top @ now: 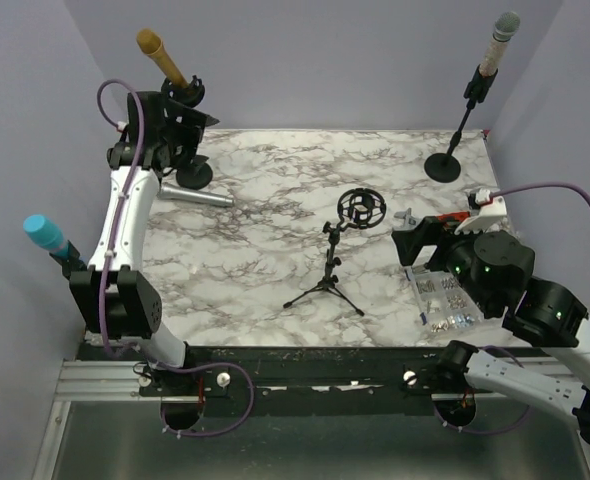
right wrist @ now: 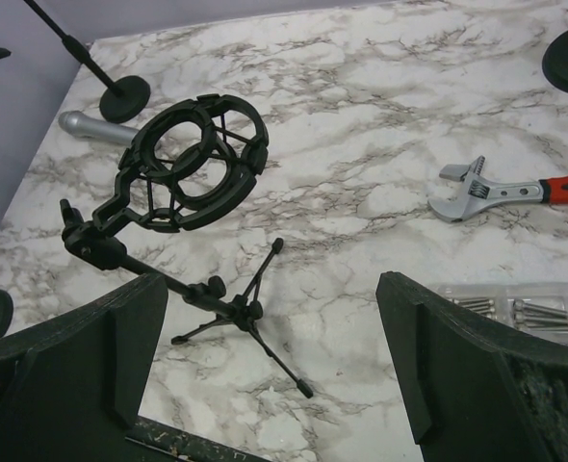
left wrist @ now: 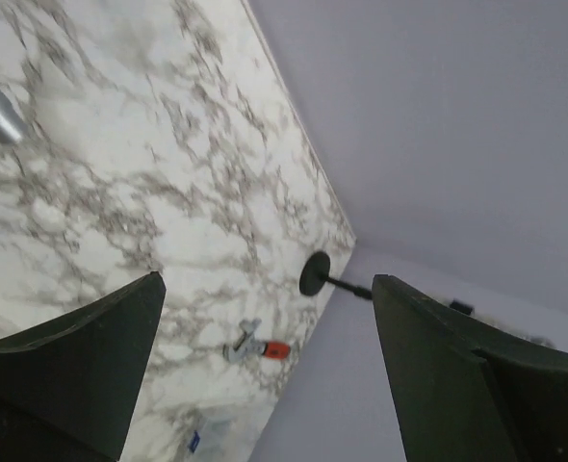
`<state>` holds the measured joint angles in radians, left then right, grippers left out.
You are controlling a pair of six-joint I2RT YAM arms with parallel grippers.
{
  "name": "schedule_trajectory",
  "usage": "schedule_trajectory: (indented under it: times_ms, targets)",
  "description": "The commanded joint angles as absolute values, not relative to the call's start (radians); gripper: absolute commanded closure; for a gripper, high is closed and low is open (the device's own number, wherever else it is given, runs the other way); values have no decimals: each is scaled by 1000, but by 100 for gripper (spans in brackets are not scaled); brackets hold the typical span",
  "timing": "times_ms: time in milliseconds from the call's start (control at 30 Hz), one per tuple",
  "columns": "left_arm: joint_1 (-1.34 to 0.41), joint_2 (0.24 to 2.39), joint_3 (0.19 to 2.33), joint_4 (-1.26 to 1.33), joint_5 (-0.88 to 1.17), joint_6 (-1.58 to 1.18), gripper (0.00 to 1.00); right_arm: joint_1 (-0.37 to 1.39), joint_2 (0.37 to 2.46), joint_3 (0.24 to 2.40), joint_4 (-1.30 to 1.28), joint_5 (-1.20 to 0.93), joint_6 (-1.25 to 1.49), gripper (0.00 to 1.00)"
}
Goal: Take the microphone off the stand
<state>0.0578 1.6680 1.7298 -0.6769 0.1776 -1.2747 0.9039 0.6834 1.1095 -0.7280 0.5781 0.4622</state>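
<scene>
A gold microphone [top: 161,56] sits tilted in the clip of a black stand [top: 194,176] at the back left. My left gripper [top: 190,125] is right beside that stand, just below the clip. In the left wrist view it [left wrist: 268,289] is open with nothing between the fingers, and the gold microphone is out of that view. A grey-headed microphone [top: 497,42] sits on a second stand [top: 443,166] at the back right. My right gripper [top: 407,243] [right wrist: 272,289] is open and empty, right of an empty shock mount [top: 361,207] [right wrist: 193,164] on a tripod [top: 325,285].
A silver microphone [top: 197,196] [right wrist: 91,125] lies on the marble table near the left stand's base. A blue-headed microphone [top: 45,235] stands at the left edge. A red-handled wrench [top: 445,214] [right wrist: 505,192] and a clear screw box [top: 440,300] [right wrist: 515,308] lie by my right gripper.
</scene>
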Motion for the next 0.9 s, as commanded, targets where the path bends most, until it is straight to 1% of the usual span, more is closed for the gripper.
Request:
schedule_trajectory:
  times_ms: [0,100,200,300,400,533,600,700,767,867]
  targets:
    - [-40,1451,1496,-507,250,-1292,8,907,690,1100,-688,570,450,0]
    - [-81,1320,1330,-395,293,-1282,9,907,687,1088,-667,568,446,1]
    - [-111,1234,1228,-220,413,-1199,9,907,693,1085,-663,559,445,0]
    - [-153,1193,1249,-147,539,-994,9,907,693,1085,-664,560,445,0]
    - [-217,1139,1266,-131,586,-743,9,907,694,1097,-660,560,444,0]
    - [-295,1045,1163,-50,663,-539,8,907,697,1126,-654,553,442,1]
    - [-345,1026,1142,-49,693,-456,7,907,699,1138,-649,545,440,0]
    - [-454,1048,1184,-172,704,-301,7,907,712,1152,-641,528,437,1]
    - [-522,1072,1219,-258,668,-228,11,907,726,1159,-638,510,449,0]
    - [-587,1088,1216,-284,611,-205,15,907,738,1152,-605,453,491,0]
